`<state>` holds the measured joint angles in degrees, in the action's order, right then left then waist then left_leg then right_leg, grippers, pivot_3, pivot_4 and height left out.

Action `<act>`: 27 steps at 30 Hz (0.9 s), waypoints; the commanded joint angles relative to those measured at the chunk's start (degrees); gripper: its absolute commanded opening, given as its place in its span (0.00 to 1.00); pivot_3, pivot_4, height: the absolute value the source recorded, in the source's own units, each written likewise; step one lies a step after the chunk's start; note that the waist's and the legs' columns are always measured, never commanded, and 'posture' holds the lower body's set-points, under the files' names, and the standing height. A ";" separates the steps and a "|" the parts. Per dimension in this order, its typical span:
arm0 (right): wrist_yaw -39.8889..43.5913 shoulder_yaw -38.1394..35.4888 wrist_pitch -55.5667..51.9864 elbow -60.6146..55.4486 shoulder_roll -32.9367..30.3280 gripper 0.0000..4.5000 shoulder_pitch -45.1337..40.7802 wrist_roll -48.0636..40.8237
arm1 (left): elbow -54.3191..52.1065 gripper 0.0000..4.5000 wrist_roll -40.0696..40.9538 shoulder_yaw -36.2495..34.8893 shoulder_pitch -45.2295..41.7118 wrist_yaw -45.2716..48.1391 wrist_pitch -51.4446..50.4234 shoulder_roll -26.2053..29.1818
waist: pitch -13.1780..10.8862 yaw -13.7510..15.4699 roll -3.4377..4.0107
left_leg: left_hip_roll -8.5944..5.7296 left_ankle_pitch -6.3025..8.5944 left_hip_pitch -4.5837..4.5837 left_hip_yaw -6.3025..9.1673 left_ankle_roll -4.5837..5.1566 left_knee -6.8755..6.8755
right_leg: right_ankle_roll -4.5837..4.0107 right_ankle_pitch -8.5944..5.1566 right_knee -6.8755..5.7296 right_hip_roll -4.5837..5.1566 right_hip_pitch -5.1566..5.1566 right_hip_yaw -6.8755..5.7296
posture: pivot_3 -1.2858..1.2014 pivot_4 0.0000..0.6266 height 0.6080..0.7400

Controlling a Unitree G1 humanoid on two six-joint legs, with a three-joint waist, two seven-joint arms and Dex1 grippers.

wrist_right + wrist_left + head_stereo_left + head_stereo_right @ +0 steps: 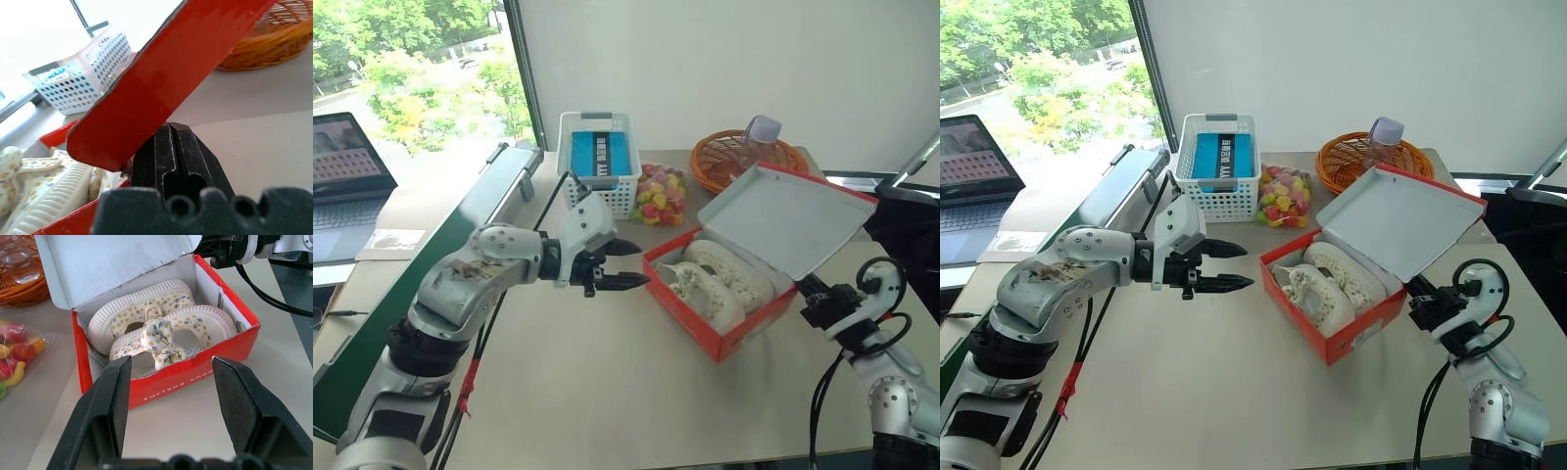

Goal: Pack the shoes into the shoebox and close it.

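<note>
So the flat red cardboard shoebox [729, 333] sits right of centre on the pale surface [578, 392], lid [793, 220] propped up and open, with the pair of cream child-size shoes [720, 279] already lying side by side inside it. The head views just show pale lumps, but the left wrist view picks out little flower prints and a knotted bow on the nearer shoe, plus white lettering on the box's front wall.

The left pincer [628, 264] hovers just left of the box with its black fingers apart, holding nothing. The right pincer [168, 147] has its fingers pressed together, tucked under the lid's red edge; whether it touches is hard to tell.

Behind: a white plastic mesh basket [597, 166], a bag of multicoloured candies [658, 194] and a round orange wicker basket [729, 157] partly hidden by the lid.
</note>
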<state>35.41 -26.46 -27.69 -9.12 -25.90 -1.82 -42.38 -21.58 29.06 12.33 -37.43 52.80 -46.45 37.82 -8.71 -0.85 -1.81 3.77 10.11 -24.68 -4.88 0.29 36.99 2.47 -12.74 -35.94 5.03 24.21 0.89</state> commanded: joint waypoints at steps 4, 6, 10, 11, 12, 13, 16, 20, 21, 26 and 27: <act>2.85 1.30 -7.86 -10.87 -6.89 0.02 -1.33 -7.75 | -0.01 0.61 -1.28 -0.11 -1.41 1.00 2.13 0.11 | 0.00 0.17 0.00 | -0.01 0.00 0.00 0.00 0.00 0.00 | -0.01 0.00 0.00 0.01 -0.02 -0.01 | 0.52 0.24 1.00; 4.01 1.65 -9.88 -12.58 -8.89 0.02 -1.08 -9.36 | -0.01 0.61 -1.47 -0.25 -1.44 1.15 2.11 0.06 | 0.00 0.18 0.00 | -0.01 0.00 0.00 0.01 0.00 0.00 | -0.01 -0.01 0.01 0.01 -0.02 -0.01 | 0.52 0.24 1.00; 4.57 2.50 -12.30 -14.19 -11.34 0.02 -1.64 -11.13 | 0.03 0.61 -1.92 -0.32 -1.45 1.32 2.23 0.00 | -0.01 0.21 -0.01 | -0.01 0.00 -0.01 0.02 0.00 0.00 | -0.01 -0.01 0.01 0.01 -0.03 -0.02 | 0.52 0.24 1.00; 4.41 2.91 -12.77 -14.44 -11.53 0.02 -2.08 -11.35 | 0.04 0.61 -1.99 -0.36 -1.47 1.35 2.24 -0.02 | -0.01 0.20 -0.01 | -0.01 0.00 0.00 0.02 0.00 0.01 | 0.00 -0.01 0.02 0.01 -0.04 -0.02 | 0.52 0.24 1.00; 4.10 3.56 -13.37 -14.86 -11.58 0.02 -2.64 -11.79 | 0.08 0.61 -2.13 -0.54 -1.49 1.26 2.21 -0.04 | -0.01 0.19 -0.02 | -0.02 0.00 -0.01 0.02 0.00 0.01 | 0.00 -0.02 0.02 0.02 -0.04 -0.02 | 0.52 0.24 1.00; 3.68 4.34 -13.85 -15.17 -11.43 0.02 -3.29 -12.09 | 0.24 0.61 -2.34 -0.69 -1.56 1.21 2.26 -0.02 | -0.01 0.18 -0.02 | -0.01 0.00 -0.01 0.02 0.00 0.01 | 0.00 -0.02 0.02 0.02 -0.04 -0.02 | 0.52 0.24 1.00; 2.40 6.44 -14.90 -15.54 -10.75 0.02 -5.01 -12.14 | 0.71 0.61 -2.86 -0.86 -1.75 1.23 2.54 0.10 | -0.01 0.18 -0.02 | 0.00 0.00 -0.01 0.03 0.00 0.01 | 0.00 -0.02 0.02 0.00 -0.02 -0.02 | 0.52 0.24 1.00; 0.38 12.20 -17.90 -13.69 -9.61 0.02 -9.48 -11.17 | 0.55 0.61 -2.82 -1.13 -1.36 0.97 2.55 0.17 | -0.02 0.16 -0.04 | -0.01 0.00 -0.04 0.03 0.00 0.01 | -0.01 -0.01 0.03 0.01 0.00 -0.03 | 0.52 0.24 1.00; 0.18 13.20 -18.37 -13.20 -9.31 0.02 -10.45 -11.07 | 0.49 0.61 -2.85 -1.11 -1.22 0.93 2.60 0.18 | -0.02 0.12 -0.04 | -0.01 0.00 -0.04 0.01 0.00 0.01 | -0.01 -0.01 0.03 0.01 0.00 -0.02 | 0.52 0.24 1.00; 1.13 25.86 -22.09 -6.59 -7.88 0.02 -19.46 -4.47 | 0.55 0.61 -3.30 -0.66 -0.62 0.32 2.64 0.10 | -0.03 0.12 -0.04 | 0.01 0.00 -0.05 0.02 0.00 0.01 | -0.08 0.04 0.02 -0.01 0.02 -0.02 | 0.52 0.24 1.00; 3.50 30.40 -21.81 -4.63 -8.47 0.02 -21.60 -1.34 | 0.50 0.61 -3.41 -0.66 -0.42 0.04 2.52 0.15 | -0.03 0.12 -0.04 | 0.00 0.00 -0.05 0.01 0.00 0.01 | -0.08 0.04 0.02 -0.01 0.03 -0.02 | 0.52 0.24 1.00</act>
<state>35.75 -1.69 -49.05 -15.60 -33.65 -20.62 -47.68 -20.15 26.35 12.30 -37.47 53.27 -44.85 37.90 -8.74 -0.73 -1.85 3.77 10.11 -24.73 -4.86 0.29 37.01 2.39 -12.70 -35.92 5.02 24.24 0.86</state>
